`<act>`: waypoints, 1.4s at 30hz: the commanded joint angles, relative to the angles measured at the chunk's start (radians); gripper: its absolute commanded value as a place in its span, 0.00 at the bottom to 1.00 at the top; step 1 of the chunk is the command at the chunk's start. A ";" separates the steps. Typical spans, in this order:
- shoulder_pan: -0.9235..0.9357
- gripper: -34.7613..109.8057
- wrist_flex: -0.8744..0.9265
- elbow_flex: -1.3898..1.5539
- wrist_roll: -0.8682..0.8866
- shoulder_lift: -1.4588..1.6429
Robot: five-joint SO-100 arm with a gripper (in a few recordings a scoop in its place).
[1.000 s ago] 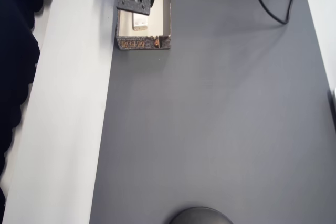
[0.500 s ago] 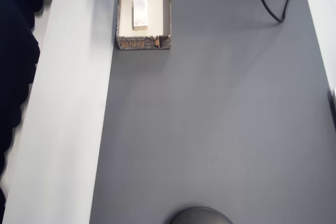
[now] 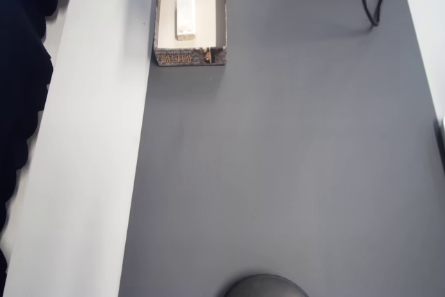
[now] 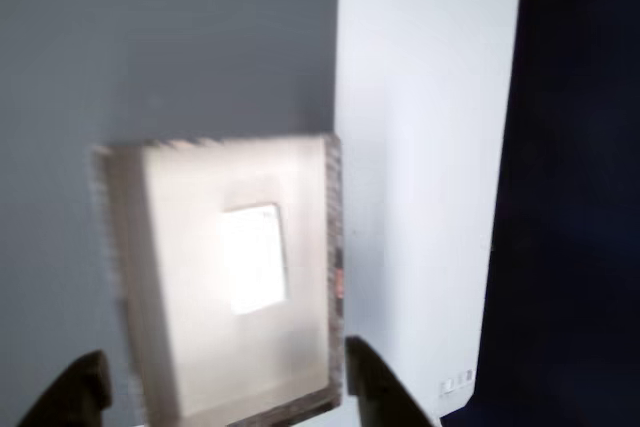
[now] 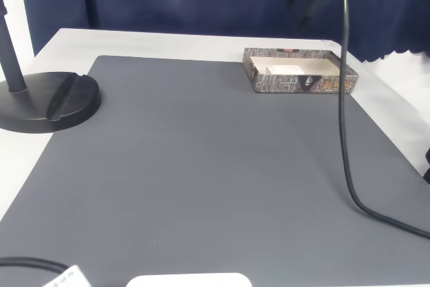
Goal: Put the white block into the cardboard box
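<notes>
The white block [image 3: 185, 17] lies flat inside the cardboard box [image 3: 220, 12], its long side running along the box's long side. In the wrist view the gripper [image 4: 222, 387] hangs above the box, spread wide and holding nothing, with the block below and between its fingertips.

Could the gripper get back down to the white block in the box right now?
Probably yes: the gripper hangs open above the cardboard box, and the white block lies uncovered on its floor.
</notes>
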 commanded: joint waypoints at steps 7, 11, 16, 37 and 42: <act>-0.146 0.38 0.092 0.183 -0.225 0.325; -0.227 0.37 0.095 0.339 -0.347 0.465; -0.357 0.33 0.120 0.489 -0.508 0.614; -0.871 0.23 0.098 0.956 -0.930 0.992; -0.925 0.23 0.040 1.137 -0.977 1.161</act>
